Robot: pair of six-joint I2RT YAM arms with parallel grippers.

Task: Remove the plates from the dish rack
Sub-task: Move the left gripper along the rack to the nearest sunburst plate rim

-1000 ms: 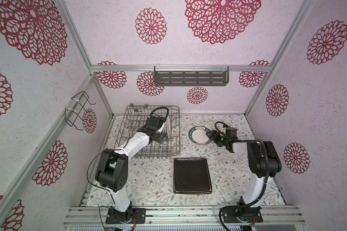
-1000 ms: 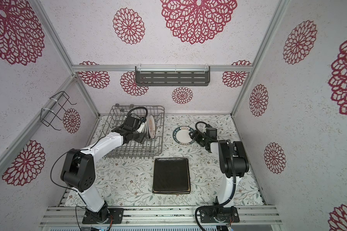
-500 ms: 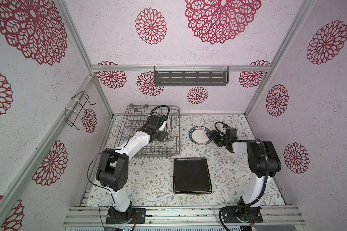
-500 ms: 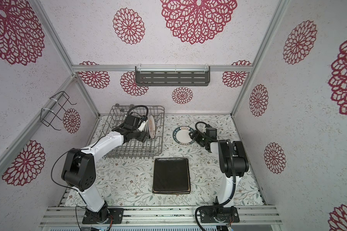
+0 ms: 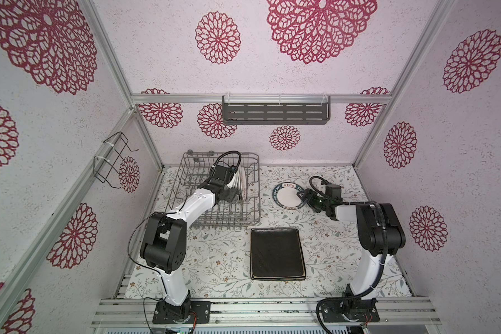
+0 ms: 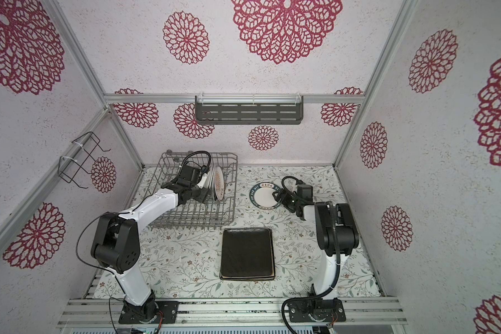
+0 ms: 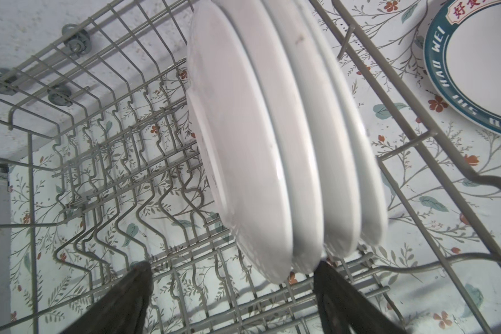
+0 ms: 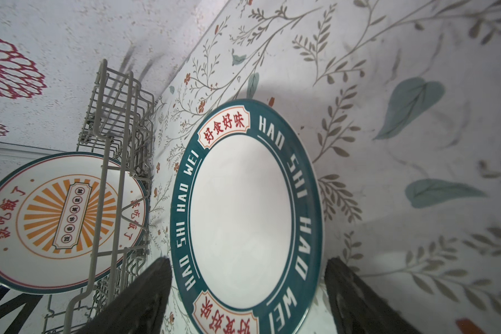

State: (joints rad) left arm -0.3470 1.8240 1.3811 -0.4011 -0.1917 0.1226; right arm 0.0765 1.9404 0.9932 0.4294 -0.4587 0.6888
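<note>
Only your left gripper [image 7: 230,269] differs from a second ago, nudged a bit further into the dish rack [image 5: 185,185]. Standing round plates [image 7: 272,144], four I think, are still in there, so that's what's left. Already out: a teal-rimmed plate [image 5: 289,195] and the dark brown rectangular plate [image 5: 276,253], both flat on the table [image 5: 214,260]. The left jaws are spread at the standing plates' edges and clamp nothing. Your right gripper [image 8: 248,266] gapes at the teal rim, empty.
</note>
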